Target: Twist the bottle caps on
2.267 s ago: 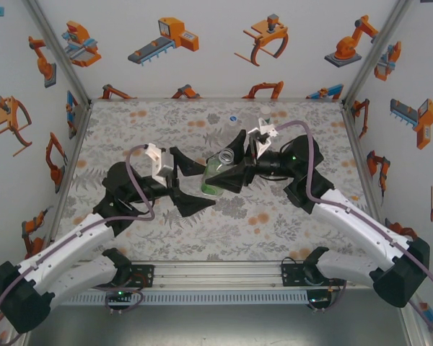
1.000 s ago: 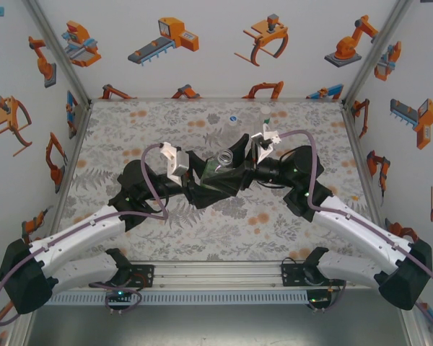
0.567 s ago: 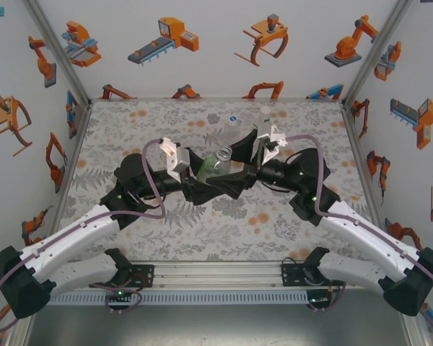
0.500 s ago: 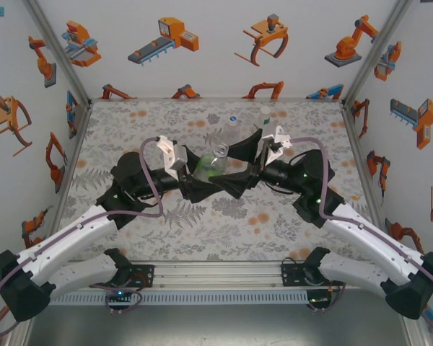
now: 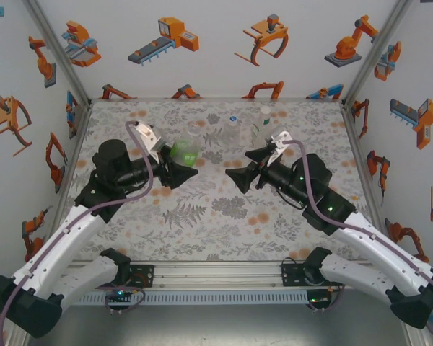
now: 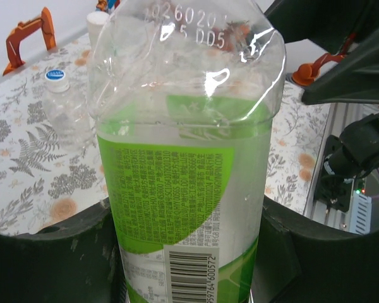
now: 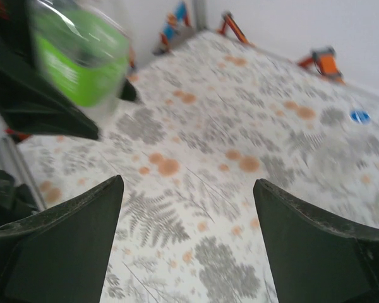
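Two grippers, two states — my left gripper (image 5: pixel 182 169) is clamped tight on the green bottle (image 6: pixel 177 189), left of the table's (image 5: pixel 202 231) middle; my right gripper (image 7: pixel 188 183) gapes wide, holding nothing. Clear bottles (image 5: pixel 232 124) stand near the far edge.

Setting: robot test cell in a lab, not a home. Table (image 5: pixel 202 223), floral-print cover. Around the table: white panels (image 5: pixel 216 72) printed with orange robot-arm cartoons (image 5: pixel 166 37); aluminium frame posts (image 5: pixel 58 52) at its far corners. At the table's near edge: metal rail (image 5: pixel 216 277) carrying my two arm bases (image 5: pixel 123 265).
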You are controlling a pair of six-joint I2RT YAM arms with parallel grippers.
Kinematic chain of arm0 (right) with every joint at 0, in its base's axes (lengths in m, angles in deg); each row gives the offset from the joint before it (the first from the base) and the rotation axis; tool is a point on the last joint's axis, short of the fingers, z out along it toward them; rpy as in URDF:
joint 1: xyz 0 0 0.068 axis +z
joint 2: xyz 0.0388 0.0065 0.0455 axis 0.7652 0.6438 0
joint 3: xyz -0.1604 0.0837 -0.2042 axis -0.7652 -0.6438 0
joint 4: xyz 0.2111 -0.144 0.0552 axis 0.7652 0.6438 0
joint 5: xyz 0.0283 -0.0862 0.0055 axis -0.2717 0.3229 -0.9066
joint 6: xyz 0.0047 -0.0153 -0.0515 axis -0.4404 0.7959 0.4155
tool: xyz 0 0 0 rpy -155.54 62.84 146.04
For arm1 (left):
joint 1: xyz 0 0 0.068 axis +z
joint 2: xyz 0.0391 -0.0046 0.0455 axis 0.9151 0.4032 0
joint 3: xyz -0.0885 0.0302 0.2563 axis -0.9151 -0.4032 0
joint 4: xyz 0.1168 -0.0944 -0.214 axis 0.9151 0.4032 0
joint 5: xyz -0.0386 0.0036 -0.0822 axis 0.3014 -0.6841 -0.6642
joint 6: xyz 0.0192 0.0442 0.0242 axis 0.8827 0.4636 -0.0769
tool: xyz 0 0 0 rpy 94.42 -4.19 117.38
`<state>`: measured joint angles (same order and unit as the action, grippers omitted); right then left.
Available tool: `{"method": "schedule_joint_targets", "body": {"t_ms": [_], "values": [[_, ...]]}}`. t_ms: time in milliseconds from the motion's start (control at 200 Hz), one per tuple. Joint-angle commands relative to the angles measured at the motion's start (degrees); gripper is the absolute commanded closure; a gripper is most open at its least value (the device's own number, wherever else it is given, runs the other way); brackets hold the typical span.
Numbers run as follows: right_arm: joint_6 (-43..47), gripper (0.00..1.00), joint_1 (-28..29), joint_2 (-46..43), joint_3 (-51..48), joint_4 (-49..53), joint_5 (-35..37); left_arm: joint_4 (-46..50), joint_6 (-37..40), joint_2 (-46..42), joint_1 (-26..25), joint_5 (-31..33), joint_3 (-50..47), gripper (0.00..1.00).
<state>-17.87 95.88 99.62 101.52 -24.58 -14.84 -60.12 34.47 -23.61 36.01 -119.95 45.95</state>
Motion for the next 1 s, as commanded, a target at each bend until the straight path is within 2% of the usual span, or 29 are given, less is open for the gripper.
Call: {"method": "schedule_joint_targets", "body": {"t_ms": [0,95,315,426,611,886,996], "values": [[-0.28,0.29,0.01,0.33,-1.38,9.33,10.28,6.36,3.79,-0.9,2.09,-5.33,2.85,1.0],[-3.56,0.36,-0.07,1.92,-2.31,13.25,14.04,9.81,6.67,-0.9,3.27,-5.57,3.58,1.0],[-11.33,0.42,-1.14,7.12,-4.83,19.53,17.44,12.48,14.66,-3.27,3.41,-3.0,0.44,1.0],[-15.72,0.46,-4.26,10.02,-6.18,22.49,15.84,13.16,15.07,-4.33,3.5,-2.15,-0.47,1.0],[-20.43,0.47,-11.13,15.76,-5.47,28.36,8.97,13.4,14.87,-5.62,3.41,-1.93,-1.73,1.0],[-19.09,0.45,-11.85,25.34,-0.25,35.85,9.79,13.94,15.13,-6.08,3.42,-0.88,-1.74,1.0],[-19.36,0.45,-11.85,29.05,1.64,35.8,8.77,13.85,15.14,-6.06,3.41,-0.79,-1.84,1.0]]}}
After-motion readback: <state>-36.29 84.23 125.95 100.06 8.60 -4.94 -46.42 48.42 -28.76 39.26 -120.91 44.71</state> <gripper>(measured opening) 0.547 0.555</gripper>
